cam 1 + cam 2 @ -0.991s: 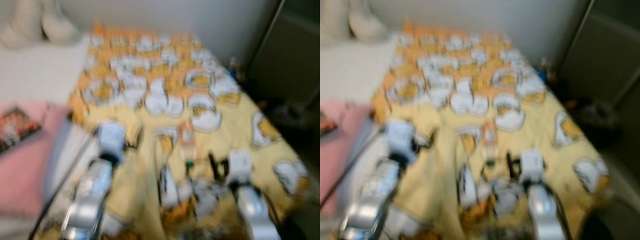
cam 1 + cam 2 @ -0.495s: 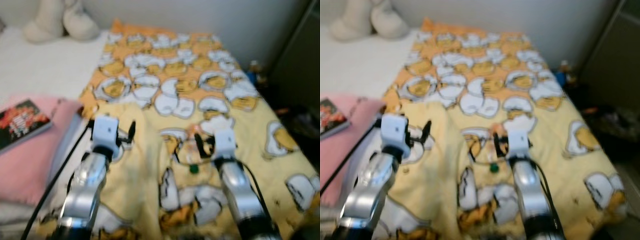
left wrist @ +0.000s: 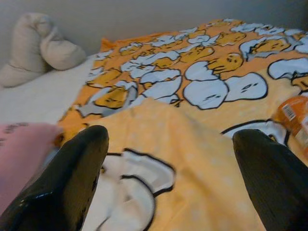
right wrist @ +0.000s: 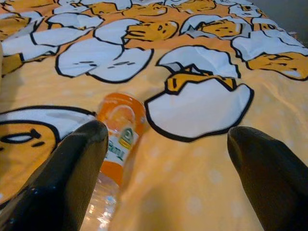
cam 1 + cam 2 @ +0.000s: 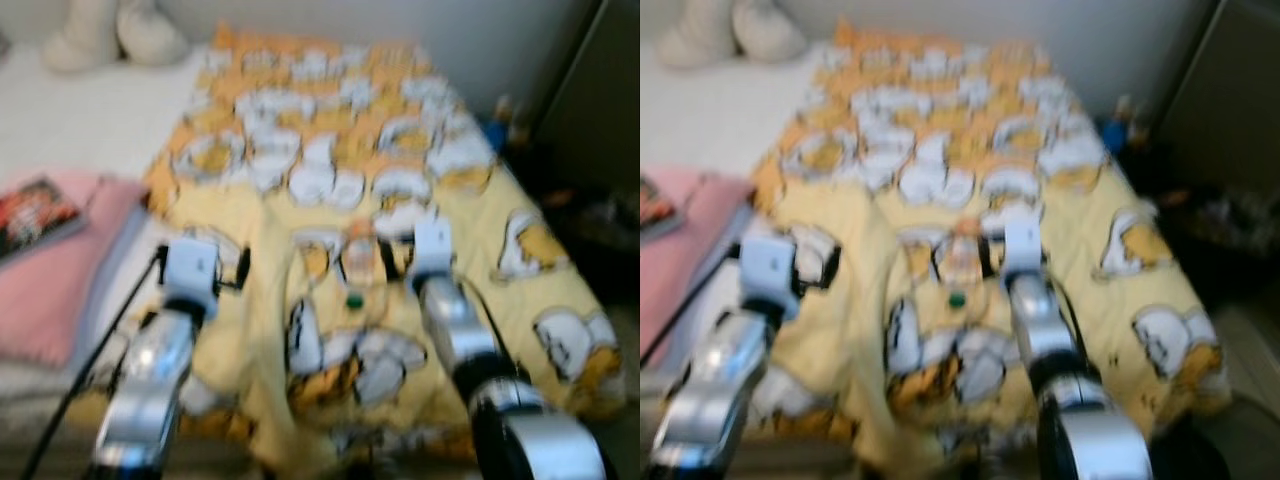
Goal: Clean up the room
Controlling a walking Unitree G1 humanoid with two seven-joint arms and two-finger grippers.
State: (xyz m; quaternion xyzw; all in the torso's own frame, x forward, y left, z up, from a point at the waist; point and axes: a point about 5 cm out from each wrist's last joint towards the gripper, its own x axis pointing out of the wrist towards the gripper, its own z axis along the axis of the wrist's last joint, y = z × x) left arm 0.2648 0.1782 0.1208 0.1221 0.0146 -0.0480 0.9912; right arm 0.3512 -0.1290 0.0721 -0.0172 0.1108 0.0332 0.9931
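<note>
we see a bed (image 5: 90, 130) covered by a yellow and orange blanket (image 5: 330, 150) printed with cartoon egg characters. a plastic bottle (image 4: 118, 144) with an orange label lies on its side on the blanket, near the middle of the bed and toward its foot edge; its green cap (image 5: 353, 299) points toward the robot. the label carries a small round logo and some print, too blurred for us to read, and a barcode patch shows on it in the left wrist view (image 3: 291, 118).

our right claw (image 4: 168, 173) hovers low over the blanket with its fingers (image 4: 72, 163) spread wide apart, the bottle lying just by one finger, not gripped. in the head view the right claw (image 5: 395, 262) sits just beside the bottle on its right.

our left claw (image 3: 168, 163) is also spread apart, empty, over a raised fold of the blanket near the bed's left edge; in the head view it is at (image 5: 240, 270), well apart from the bottle.

a pink folded cloth (image 5: 60, 290) lies at the left edge of the bed with a book (image 5: 30, 215) on top, red and dark cover, its writing unreadable in the blur. a cream plush toy (image 3: 33, 45) sits at the far left corner by the wall. dark clutter (image 5: 590, 210) sits on the floor to the right of the bed.
</note>
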